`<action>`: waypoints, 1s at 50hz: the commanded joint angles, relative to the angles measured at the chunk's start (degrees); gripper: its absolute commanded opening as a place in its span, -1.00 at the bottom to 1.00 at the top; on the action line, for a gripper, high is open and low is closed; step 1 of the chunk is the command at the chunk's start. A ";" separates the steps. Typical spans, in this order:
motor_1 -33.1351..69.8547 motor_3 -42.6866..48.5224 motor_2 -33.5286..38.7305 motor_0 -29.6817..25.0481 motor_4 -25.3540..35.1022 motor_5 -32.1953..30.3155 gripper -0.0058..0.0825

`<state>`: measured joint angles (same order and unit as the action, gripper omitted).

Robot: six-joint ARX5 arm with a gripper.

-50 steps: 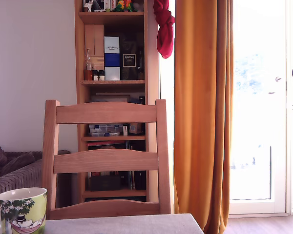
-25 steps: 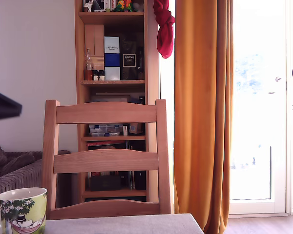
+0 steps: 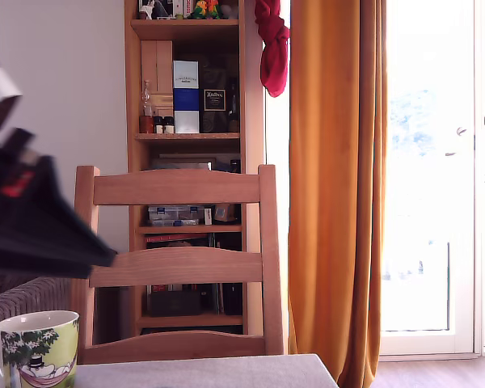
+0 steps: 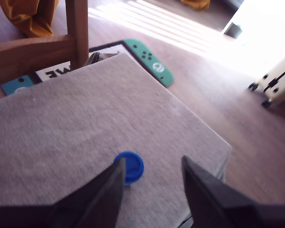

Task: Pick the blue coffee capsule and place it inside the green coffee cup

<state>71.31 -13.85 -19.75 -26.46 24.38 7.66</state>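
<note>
The blue coffee capsule (image 4: 129,166) lies on the grey cloth-covered table (image 4: 76,128), close to one corner. My gripper (image 4: 152,176) hangs above it, open, with nothing between its dark fingers (image 4: 206,192); the capsule sits just beside one fingertip. The green coffee cup (image 3: 37,348) stands at the exterior view's lower left, upright, its leaf print and black-hatted figure facing the camera. In that view a dark, blurred part of my arm (image 3: 32,218) fills the left edge above the cup. The capsule does not show in the exterior view.
A wooden chair (image 3: 176,259) stands right behind the table. Beyond it are a bookshelf (image 3: 186,121) and an orange curtain (image 3: 335,186). On the floor by the table corner lies a mat made to look like a game console, with a green end.
My arm has swung into the exterior view from the left: absent a second ago, a small dark tip half a second ago, now a large dark shape over the cup. The cup has not moved.
</note>
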 commanded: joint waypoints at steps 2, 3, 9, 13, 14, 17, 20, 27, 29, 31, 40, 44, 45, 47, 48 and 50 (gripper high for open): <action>6.08 2.64 -4.35 -1.60 -0.98 -1.49 0.54; 7.72 3.58 -5.64 -1.86 -1.11 -1.68 0.56; 15.43 8.76 -12.61 -3.10 -2.34 -2.12 0.66; 19.28 12.50 -16.92 -3.72 -4.17 -2.19 0.66; 19.98 13.42 -17.75 -3.82 -4.81 -2.19 0.66; 22.29 16.11 -20.31 -4.24 -6.05 -2.75 0.66; 24.33 18.58 -22.58 -4.63 -6.95 -3.34 0.66; 28.68 22.47 -26.64 -5.11 -7.23 -5.38 0.68; 29.70 22.95 -27.45 -5.42 -7.23 -5.64 0.68; 30.64 23.63 -28.20 -5.77 -7.37 -5.79 0.68; 34.36 26.86 -31.23 -7.52 -7.98 -5.77 0.68; 35.78 27.47 -32.20 -8.44 -8.37 -5.79 0.68; 36.20 27.47 -32.41 -8.70 -8.63 -5.79 0.68; 36.94 27.39 -32.81 -9.22 -9.22 -5.79 0.68; 37.35 27.41 -33.03 -9.49 -9.60 -5.75 0.68; 38.21 27.54 -33.46 -9.92 -9.92 -5.77 0.68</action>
<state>107.74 13.72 -52.53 -35.73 14.79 2.37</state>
